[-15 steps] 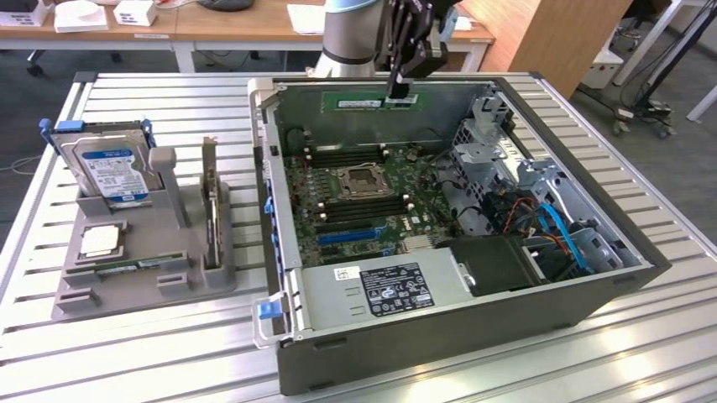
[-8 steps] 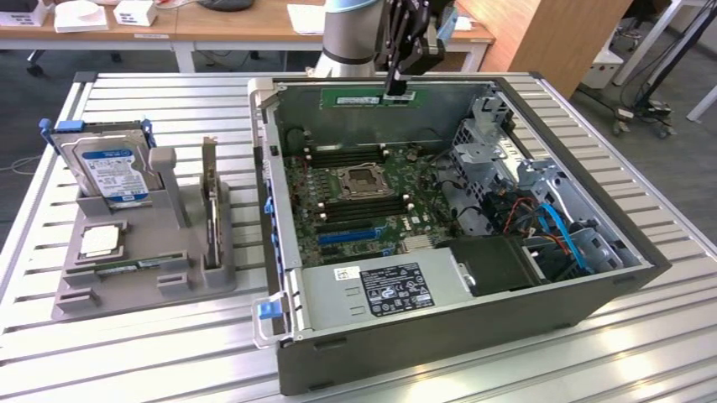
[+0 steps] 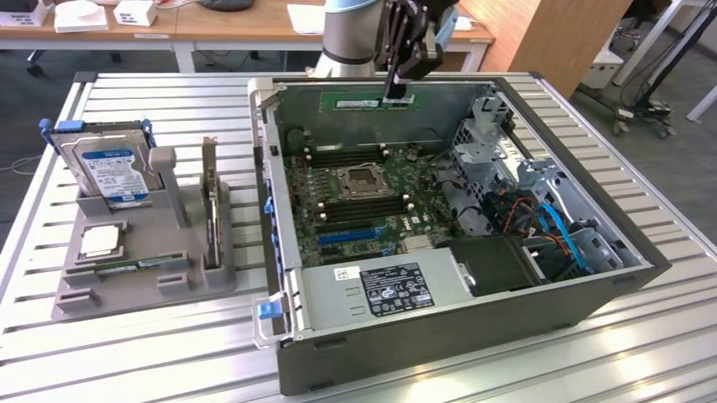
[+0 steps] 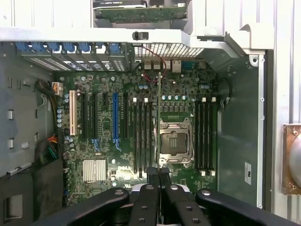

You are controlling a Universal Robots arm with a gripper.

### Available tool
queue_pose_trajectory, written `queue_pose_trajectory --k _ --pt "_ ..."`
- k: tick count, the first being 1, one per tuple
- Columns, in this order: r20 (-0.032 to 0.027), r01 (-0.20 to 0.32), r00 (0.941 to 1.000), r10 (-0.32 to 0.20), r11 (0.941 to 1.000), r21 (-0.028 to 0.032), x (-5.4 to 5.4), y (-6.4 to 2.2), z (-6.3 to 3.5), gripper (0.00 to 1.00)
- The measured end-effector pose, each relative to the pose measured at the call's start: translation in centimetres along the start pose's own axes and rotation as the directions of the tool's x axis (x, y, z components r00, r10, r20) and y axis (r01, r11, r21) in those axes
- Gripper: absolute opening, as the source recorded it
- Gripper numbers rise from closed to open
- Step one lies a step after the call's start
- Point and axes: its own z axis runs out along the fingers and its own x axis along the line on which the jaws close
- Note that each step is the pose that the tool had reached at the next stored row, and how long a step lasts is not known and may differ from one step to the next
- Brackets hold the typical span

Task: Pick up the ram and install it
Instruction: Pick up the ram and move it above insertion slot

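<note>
My gripper (image 3: 395, 97) hangs over the far side of the open computer case (image 3: 627, 277), shut on the ram (image 3: 356, 102). The ram is a long thin green stick held level above the motherboard (image 3: 348, 201). From the wrist view the ram (image 4: 160, 117) shows edge-on as a thin line running out from my gripper (image 4: 159, 170). There it lies over the board between the black memory slots (image 4: 142, 136) and the processor socket (image 4: 175, 143). It hangs clear of the slots.
A grey holder (image 3: 134, 281) on the slatted table at the exterior view's left carries a hard drive (image 3: 107, 168) and an upright expansion card (image 3: 210, 201). The power supply (image 3: 381, 290) and drive cage (image 3: 505, 164) crowd the case. Desks stand behind.
</note>
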Motion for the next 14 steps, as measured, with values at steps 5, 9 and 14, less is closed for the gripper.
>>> queue_pose_trajectory --k 5,9,14 --pt "-0.0001 0.0 1.0 0.0 1.0 0.0001 0.0 -0.04 0.87 0.11" --pt "0.0 0.0 1.0 0.0 1.0 0.0002 0.1 -0.07 1.59 0.11" --pt "-0.0001 0.0 1.0 0.0 1.0 0.0001 0.1 -0.11 2.5 0.11"
